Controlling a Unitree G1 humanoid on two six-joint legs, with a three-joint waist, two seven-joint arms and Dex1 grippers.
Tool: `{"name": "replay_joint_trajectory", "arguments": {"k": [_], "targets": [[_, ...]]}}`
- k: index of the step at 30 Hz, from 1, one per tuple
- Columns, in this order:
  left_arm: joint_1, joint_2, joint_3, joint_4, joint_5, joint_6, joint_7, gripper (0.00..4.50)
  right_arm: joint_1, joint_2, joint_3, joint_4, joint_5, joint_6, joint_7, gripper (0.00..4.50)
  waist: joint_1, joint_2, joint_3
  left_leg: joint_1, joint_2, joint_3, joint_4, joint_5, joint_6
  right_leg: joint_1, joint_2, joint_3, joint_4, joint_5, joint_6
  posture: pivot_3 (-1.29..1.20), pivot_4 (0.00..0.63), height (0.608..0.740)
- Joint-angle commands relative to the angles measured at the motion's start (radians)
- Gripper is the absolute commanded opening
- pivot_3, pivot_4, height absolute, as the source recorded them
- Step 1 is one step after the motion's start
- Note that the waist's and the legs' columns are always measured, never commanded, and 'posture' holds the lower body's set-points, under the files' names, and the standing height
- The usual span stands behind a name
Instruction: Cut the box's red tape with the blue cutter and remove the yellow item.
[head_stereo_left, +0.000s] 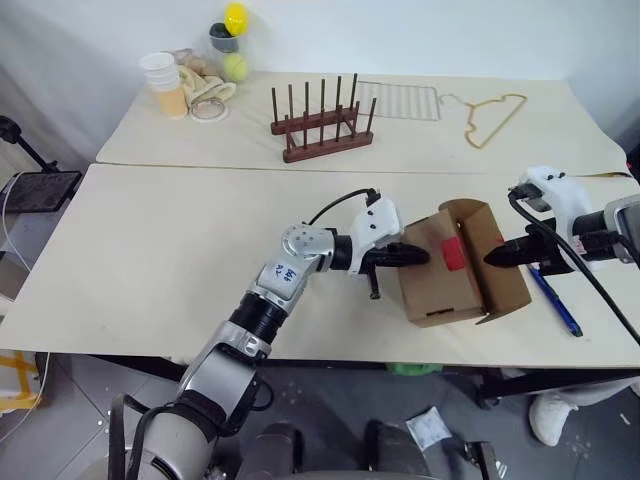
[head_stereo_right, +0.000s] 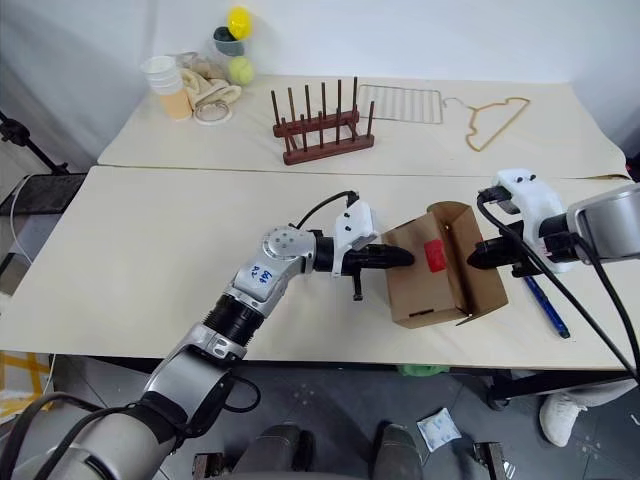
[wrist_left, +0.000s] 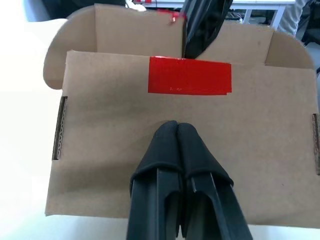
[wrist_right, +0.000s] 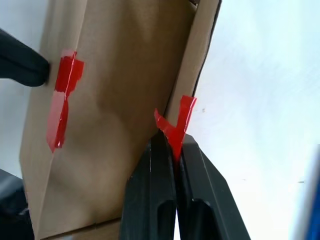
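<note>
We read no writing on the one brown cardboard box (head_stereo_left: 455, 268) mid-table, two red tape patches (wrist_right: 61, 100), left gripper (head_stereo_left: 418, 256) closed empty against it, right gripper (wrist_right: 167, 142) pinching its taped flap, one slim blue cutter (head_stereo_left: 556, 300) beside.

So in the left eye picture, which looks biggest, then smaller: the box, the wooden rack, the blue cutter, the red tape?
1. The box.
2. The wooden rack, slightly smaller but farther away, so these two are unsure.
3. The blue cutter.
4. The red tape.
</note>
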Motion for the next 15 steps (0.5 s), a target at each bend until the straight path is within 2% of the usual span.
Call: {"name": "replay_joint_trajectory", "arguments": {"k": [1, 5, 15], "targets": [[0.007, -0.020, -0.014, -0.013, 0.009, 0.015, 0.010, 0.00, -0.068, -0.048, 0.059, -0.073, 0.002, 0.004, 0.032, 0.03, 0.002, 0.000, 0.000, -0.001, 0.000, 0.000, 0.001, 0.000, 0.000, 0.000, 0.000, 0.000, 0.000, 0.000, 0.000, 0.00, 0.150, 0.740], [0.023, -0.022, -0.019, -0.032, 0.012, 0.042, 0.016, 0.00, -0.160, -0.048, 0.131, -0.101, 0.023, 0.004, 0.008, 0.03, 0.000, 0.000, 0.000, -0.001, 0.000, -0.001, 0.001, 0.000, 0.001, 0.000, -0.001, 0.001, 0.000, 0.000, 0.000, 0.00, 0.150, 0.740], [0.019, 0.016, -0.017, -0.059, 0.043, 0.104, 0.032, 0.00, -0.173, -0.057, 0.141, -0.112, 0.126, 0.004, -0.038, 0.03, 0.003, 0.000, 0.000, -0.001, 0.000, -0.002, 0.001, 0.000, 0.001, 0.000, -0.002, 0.000, 0.000, 0.000, 0.000, 0.00, 0.150, 0.740]]}}
